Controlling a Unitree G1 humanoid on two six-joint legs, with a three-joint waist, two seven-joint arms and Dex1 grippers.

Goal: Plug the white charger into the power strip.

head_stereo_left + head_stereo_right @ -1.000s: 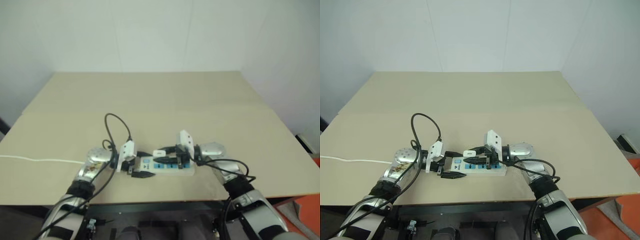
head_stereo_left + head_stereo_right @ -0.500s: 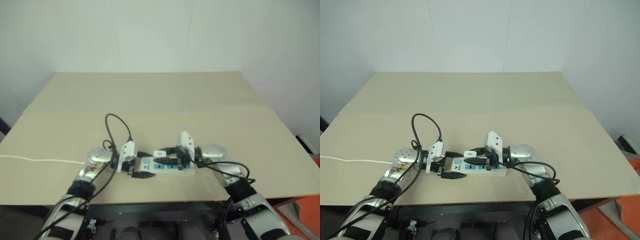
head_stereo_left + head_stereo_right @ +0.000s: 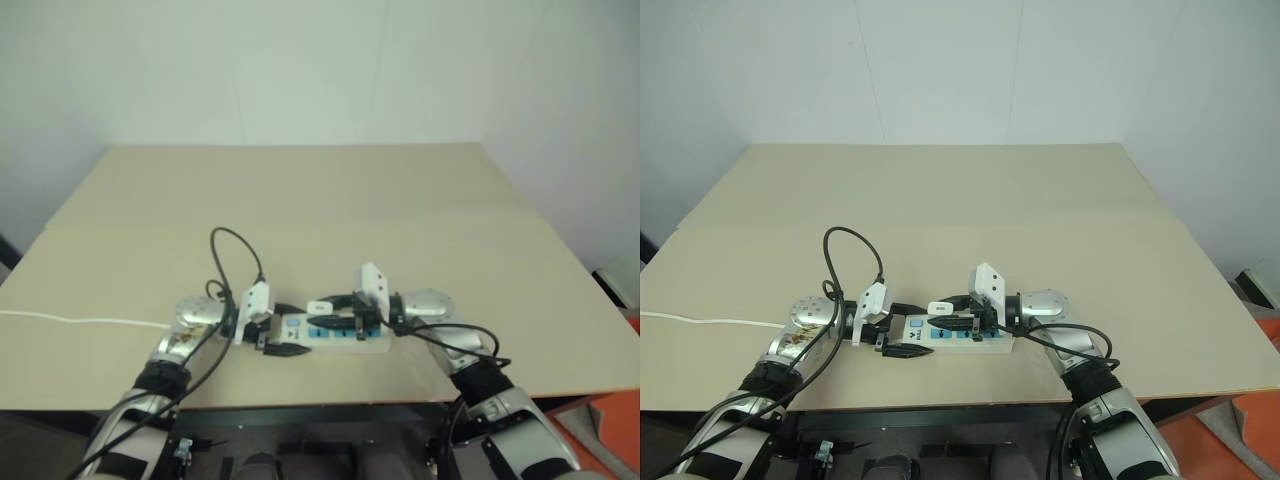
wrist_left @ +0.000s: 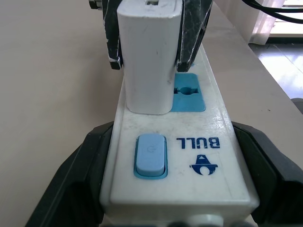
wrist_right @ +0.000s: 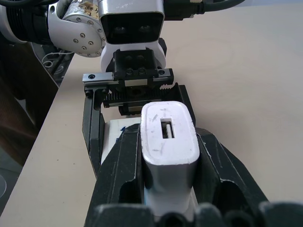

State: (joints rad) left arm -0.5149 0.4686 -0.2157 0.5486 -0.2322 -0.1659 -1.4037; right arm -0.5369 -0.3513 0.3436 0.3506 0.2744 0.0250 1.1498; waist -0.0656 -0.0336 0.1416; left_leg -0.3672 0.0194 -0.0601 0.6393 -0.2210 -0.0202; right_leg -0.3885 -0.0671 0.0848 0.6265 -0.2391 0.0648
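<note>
Two claws work together near the lower middle of the frame: our left claw [image 3: 902, 341] is clenched around the switch end of the power strip [image 4: 189, 156] on the bench [image 3: 940, 200], and our right claw [image 5: 170, 156] grips the white charger [image 4: 147, 56]. We judge the charger already seated in the first blue socket, so next we should loosen the right claw gently, without tilting it.

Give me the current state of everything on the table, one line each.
white charger: upright on the power strip, seated in the socket next to the switch.
power strip: flat on the table, its switch end clamped.
left gripper: shut on the power strip.
right gripper: fingers on both sides of the white charger, against it.
white cord: lying on the table.
</note>
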